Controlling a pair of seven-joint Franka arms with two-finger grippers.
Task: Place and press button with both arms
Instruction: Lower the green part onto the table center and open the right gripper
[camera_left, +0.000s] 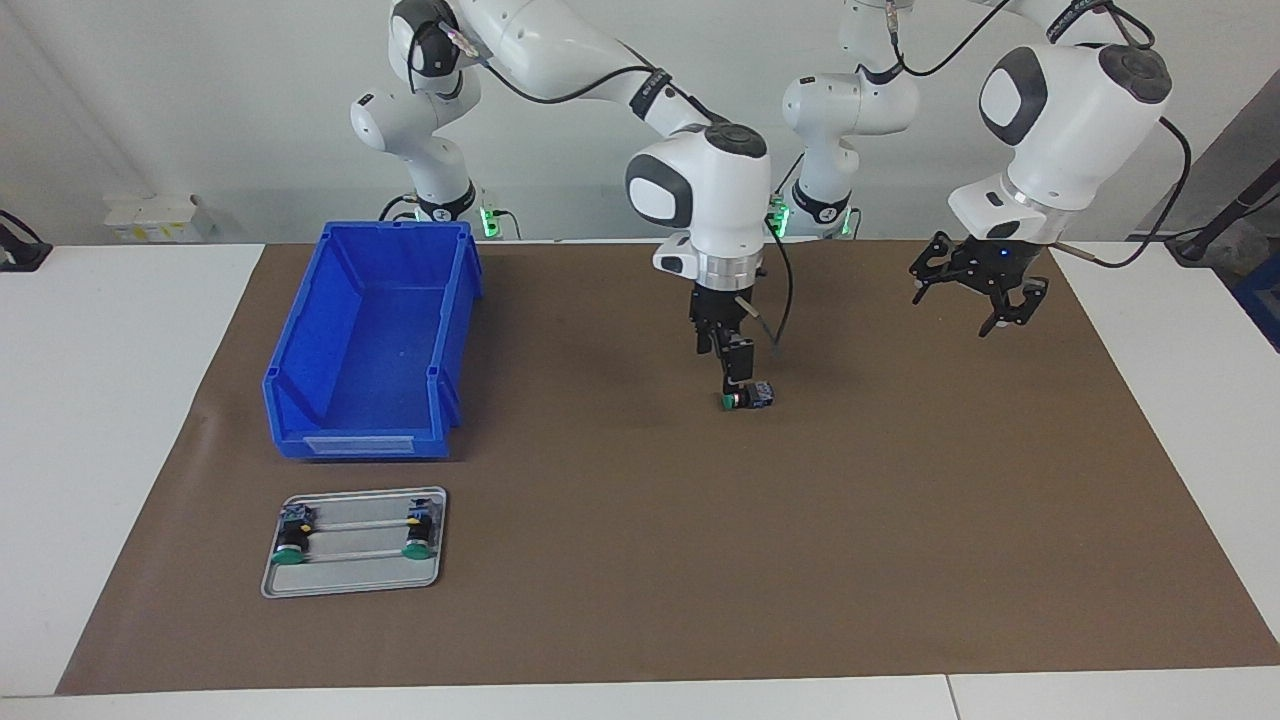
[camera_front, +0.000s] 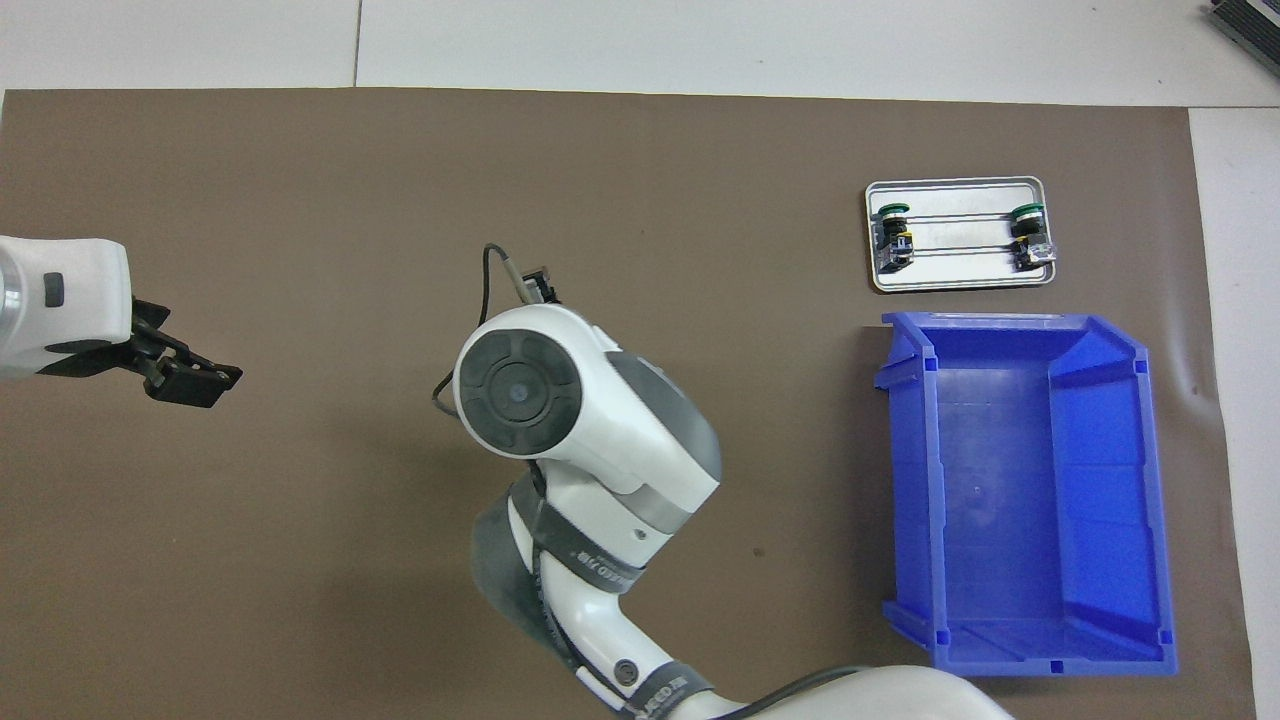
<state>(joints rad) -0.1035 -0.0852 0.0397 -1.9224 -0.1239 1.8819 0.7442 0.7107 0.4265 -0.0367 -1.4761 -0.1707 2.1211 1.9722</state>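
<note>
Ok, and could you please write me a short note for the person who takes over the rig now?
Left tool: open, empty, in the air over the mat at the left arm's end, moving.
Right tool: well above the button, which lies on the mat mid-table; grip unclear.
Done: button placed, it seems.
To do: press it.
Two more buttons lie on the tray.

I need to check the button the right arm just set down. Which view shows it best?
The facing view. There the button lies on its side on the brown mat, well below the right gripper, which is open. In the overhead view the right arm's wrist covers the button entirely.
</note>
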